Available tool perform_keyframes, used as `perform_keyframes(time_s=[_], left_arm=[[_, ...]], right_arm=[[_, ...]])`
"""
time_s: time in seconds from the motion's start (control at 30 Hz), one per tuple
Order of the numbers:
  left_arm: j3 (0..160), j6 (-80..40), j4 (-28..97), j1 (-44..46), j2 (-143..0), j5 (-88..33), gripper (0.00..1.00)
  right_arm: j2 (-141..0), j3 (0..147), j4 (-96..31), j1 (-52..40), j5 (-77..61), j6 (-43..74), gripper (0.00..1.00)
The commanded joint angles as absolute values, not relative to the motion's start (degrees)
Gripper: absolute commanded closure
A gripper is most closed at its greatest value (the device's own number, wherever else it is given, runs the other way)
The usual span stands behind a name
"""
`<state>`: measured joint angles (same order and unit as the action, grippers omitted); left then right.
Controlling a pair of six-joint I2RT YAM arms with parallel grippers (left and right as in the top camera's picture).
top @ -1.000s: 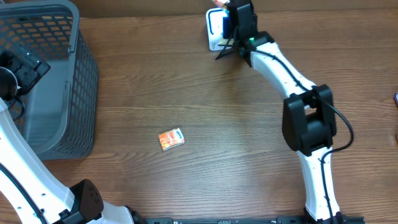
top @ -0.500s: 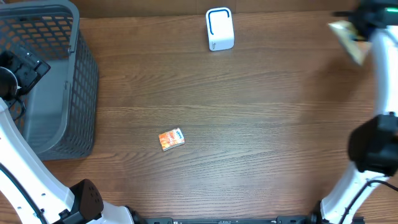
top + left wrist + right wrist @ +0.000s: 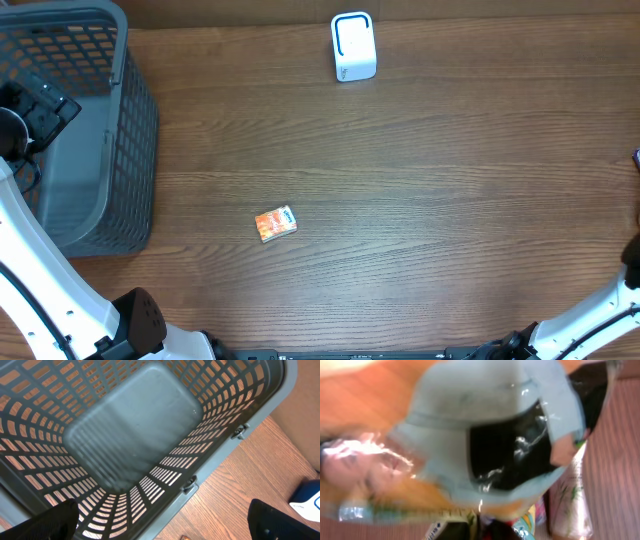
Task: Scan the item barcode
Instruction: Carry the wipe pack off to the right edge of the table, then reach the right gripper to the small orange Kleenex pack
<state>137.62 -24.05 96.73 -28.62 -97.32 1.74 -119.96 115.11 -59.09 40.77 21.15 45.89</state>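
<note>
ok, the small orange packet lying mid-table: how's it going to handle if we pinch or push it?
Probably light: the orange packet looks small and thin. It lies flat on the wooden table, so it should slide under a push rather than roll or tip. Its straight edges hint at a stiff little box, but the overhead view is too small to rule out a soft wrapper.

**Scanner upright at the far edge, orange packet flat on the desk**

The white scanner point(image 3: 353, 46), with a blue-rimmed window, stands upright at the far edge of the desk point(image 3: 450, 200). Well apart from it, a small orange packet point(image 3: 275, 223) lies flat and slightly skewed, left of centre. In the right wrist view, a blurred pale-blue and orange wrapper point(image 3: 485, 425) with a black patch fills the frame.
</note>
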Motion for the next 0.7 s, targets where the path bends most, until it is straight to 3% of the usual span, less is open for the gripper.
perform_keyframes(time_s=[0.0,0.03,0.07,0.1,0.13,0.53,0.67], left_arm=[[137.8,-24.6,96.8,-28.8,-97.4,1.5,0.0],[137.8,-24.6,96.8,-28.9,-97.4,1.5,0.0],[137.8,-24.6,96.8,-28.8,-97.4,1.5,0.0],[137.8,-24.6,96.8,-28.9,-97.4,1.5,0.0],[137.8,-24.6,96.8,-28.9,-97.4,1.5,0.0],[137.8,-24.6,96.8,-28.9,-97.4,1.5,0.0],[137.8,-24.6,96.8,-28.9,-97.4,1.5,0.0]], right_arm=[[-119.8,114.7,-57.0,42.5,19.8,44.5,0.61],[-119.8,114.7,-56.7,43.0,19.0,43.7,0.45],[-119.8,114.7,-56.6,43.3,17.5,42.8,0.2],[-119.8,114.7,-56.6,43.5,16.4,42.8,0.07],[-119.7,114.7,-56.6,43.5,14.4,41.6,0.0],[-109.5,114.9,-63.9,40.4,-3.2,35.4,0.0],[-104.8,114.9,-68.4,36.7,-16.5,31.9,0.0]])
